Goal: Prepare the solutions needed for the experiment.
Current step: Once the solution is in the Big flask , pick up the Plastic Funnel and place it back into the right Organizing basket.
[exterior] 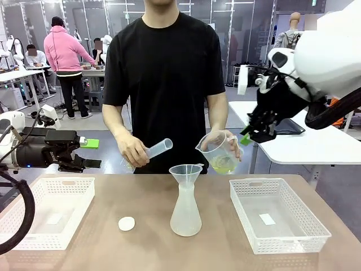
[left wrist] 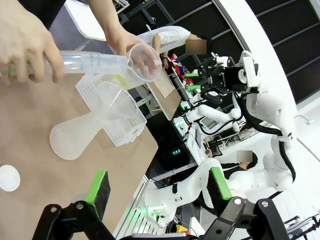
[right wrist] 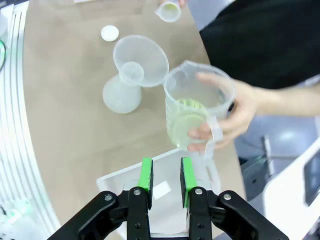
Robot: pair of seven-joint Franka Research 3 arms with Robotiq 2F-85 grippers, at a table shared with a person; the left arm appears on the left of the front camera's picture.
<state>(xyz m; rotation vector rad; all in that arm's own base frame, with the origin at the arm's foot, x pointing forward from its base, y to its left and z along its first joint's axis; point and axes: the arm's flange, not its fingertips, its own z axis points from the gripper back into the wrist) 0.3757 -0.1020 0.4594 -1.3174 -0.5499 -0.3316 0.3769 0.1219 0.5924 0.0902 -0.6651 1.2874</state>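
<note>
My left gripper (left wrist: pixel 159 185) hangs wide and empty; my right gripper (right wrist: pixel 166 172) is narrow, gripping nothing. The yellow-green solution (right wrist: pixel 186 120) sits in the jug (exterior: pixel 217 148) in the person's hand, just beside the funnel (exterior: pixel 185 169). A hasty pour could overshoot it, or a bump could topple the flask (exterior: pixel 185 213).

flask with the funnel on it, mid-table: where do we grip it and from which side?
Probably the narrow neck of the flask, just under the funnel, in a level side grasp from the robot's near side. It stands upright; the funnel blocks a top approach, the sloped base is wide and might slip, and the person's jug and cylinder hang over the far side.
</note>
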